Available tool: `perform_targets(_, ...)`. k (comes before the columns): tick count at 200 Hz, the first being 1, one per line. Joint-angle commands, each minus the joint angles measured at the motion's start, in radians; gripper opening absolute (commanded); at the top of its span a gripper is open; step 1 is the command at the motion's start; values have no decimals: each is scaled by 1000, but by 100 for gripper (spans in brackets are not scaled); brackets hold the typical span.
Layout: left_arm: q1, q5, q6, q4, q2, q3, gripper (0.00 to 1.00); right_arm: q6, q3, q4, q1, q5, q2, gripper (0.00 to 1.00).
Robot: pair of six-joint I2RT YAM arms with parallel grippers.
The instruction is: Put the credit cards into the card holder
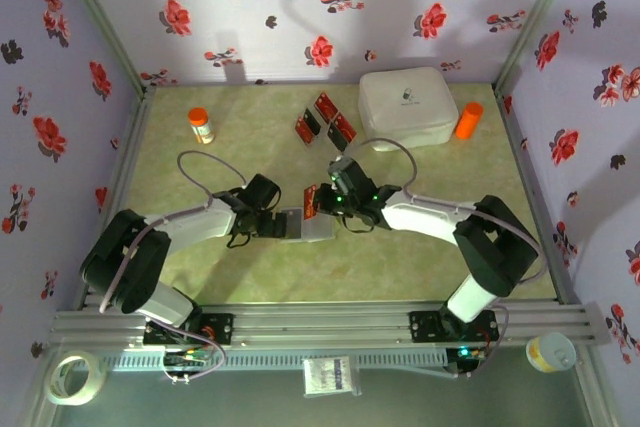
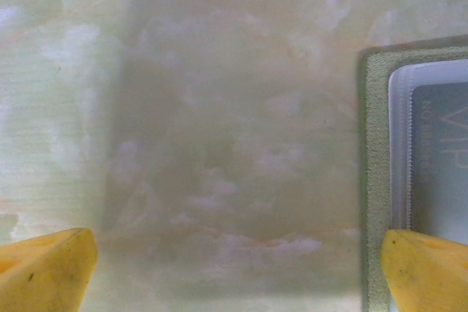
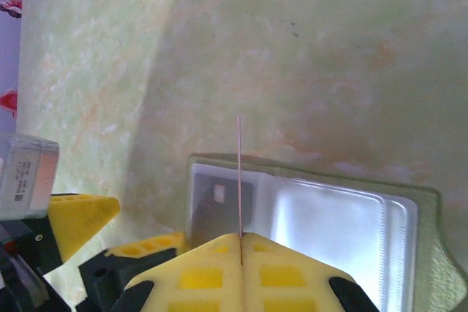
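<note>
Pinching a credit card (image 3: 240,173) edge-on, the right tool (image 3: 240,237) hangs over the card holder (image 3: 437,253) (left tool (image 2: 234,272) spread beside it).

My green surface (image 1: 250,117) bears the open card holder (image 1: 305,225), three credit cards (image 1: 325,119), a white box (image 1: 408,107), a bottle (image 1: 201,125), an orange cylinder (image 1: 468,120).
</note>
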Motion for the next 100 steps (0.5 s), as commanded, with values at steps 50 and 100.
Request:
perform_targets(50, 0, -20, 3, -12, 11, -23, 100, 84, -164, 240, 4, 49, -40, 0)
perform_targets(100, 0, -18, 3, -11, 15, -18, 100, 106, -197, 301, 5, 46, -33, 0)
